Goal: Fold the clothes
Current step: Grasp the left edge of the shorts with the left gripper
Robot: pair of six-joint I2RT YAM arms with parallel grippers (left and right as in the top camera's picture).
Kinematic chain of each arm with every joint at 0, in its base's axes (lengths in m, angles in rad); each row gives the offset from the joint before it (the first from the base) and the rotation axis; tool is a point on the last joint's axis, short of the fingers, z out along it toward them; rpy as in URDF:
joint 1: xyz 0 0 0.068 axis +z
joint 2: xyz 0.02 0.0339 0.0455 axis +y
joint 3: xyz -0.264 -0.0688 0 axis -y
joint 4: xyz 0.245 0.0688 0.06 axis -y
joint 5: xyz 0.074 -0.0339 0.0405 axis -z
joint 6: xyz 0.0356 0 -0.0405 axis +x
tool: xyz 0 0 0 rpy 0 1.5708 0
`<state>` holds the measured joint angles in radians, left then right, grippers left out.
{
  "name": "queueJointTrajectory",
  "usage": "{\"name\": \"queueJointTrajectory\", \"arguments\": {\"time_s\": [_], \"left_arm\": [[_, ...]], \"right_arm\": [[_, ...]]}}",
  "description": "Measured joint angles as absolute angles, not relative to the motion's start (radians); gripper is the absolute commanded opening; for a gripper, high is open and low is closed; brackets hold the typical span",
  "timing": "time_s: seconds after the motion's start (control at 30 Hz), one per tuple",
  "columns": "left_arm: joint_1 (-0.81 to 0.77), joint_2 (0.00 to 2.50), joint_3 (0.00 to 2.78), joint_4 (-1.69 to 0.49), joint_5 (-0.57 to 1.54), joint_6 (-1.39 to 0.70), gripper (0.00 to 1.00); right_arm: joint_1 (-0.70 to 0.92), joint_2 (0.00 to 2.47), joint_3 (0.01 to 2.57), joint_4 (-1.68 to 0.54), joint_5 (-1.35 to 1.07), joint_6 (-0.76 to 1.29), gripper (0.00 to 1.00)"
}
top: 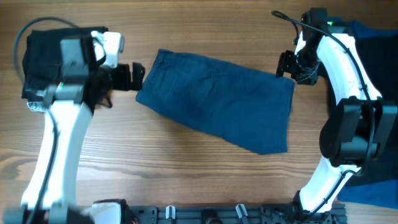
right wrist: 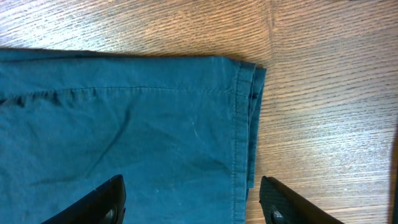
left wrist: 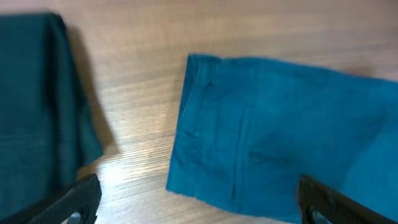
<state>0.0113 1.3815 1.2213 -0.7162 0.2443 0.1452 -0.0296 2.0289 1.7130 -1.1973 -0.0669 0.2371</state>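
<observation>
Navy-blue shorts lie folded into a slanted rectangle in the middle of the wooden table. The right wrist view shows the stitched hem with its stacked edges; overhead it reads as flat cloth. The left gripper sits at the shorts' left edge and the right gripper at the upper-right corner. All 2 have jaws spread, holding nothing.
</observation>
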Motion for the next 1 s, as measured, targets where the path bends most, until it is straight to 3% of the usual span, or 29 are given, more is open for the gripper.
{"name": "queueJointTrajectory", "arguments": {"time_s": [0.07,0.13,0.17,0.3,0.5,0.8,0.9,1.0], "left_arm": [[0.011,1.542,1.230,-0.692,0.271,0.147,0.80],[0.011,1.646,1.232,-0.698,0.281,0.148,0.63],[0.011,1.688,1.232,-0.713,0.285,0.146,0.60],[0.009,1.826,1.232,-0.733,0.297,0.149,0.65],[-0.001,1.901,1.232,-0.734,0.306,0.149,0.63],[-0.001,1.901,1.231,-0.737,0.306,0.149,0.51],[-0.001,1.901,1.202,-0.730,0.306,0.149,0.38],[-0.003,1.901,1.176,-0.749,0.314,0.135,0.32]], "right_arm": [[-0.030,2.029,1.713,-1.200,-0.065,0.237,0.71],[-0.030,2.029,1.713,-1.204,-0.062,0.237,0.71],[-0.030,2.029,1.713,-1.209,-0.059,0.237,0.71],[-0.030,2.029,1.713,-1.209,-0.059,0.237,0.71],[-0.030,2.029,1.713,-1.212,-0.059,0.237,0.72],[-0.030,2.029,1.713,-1.214,-0.059,0.236,0.72],[-0.030,2.029,1.713,-1.219,-0.059,0.236,0.73],[-0.030,2.029,1.713,-1.219,-0.059,0.236,0.73]]}}
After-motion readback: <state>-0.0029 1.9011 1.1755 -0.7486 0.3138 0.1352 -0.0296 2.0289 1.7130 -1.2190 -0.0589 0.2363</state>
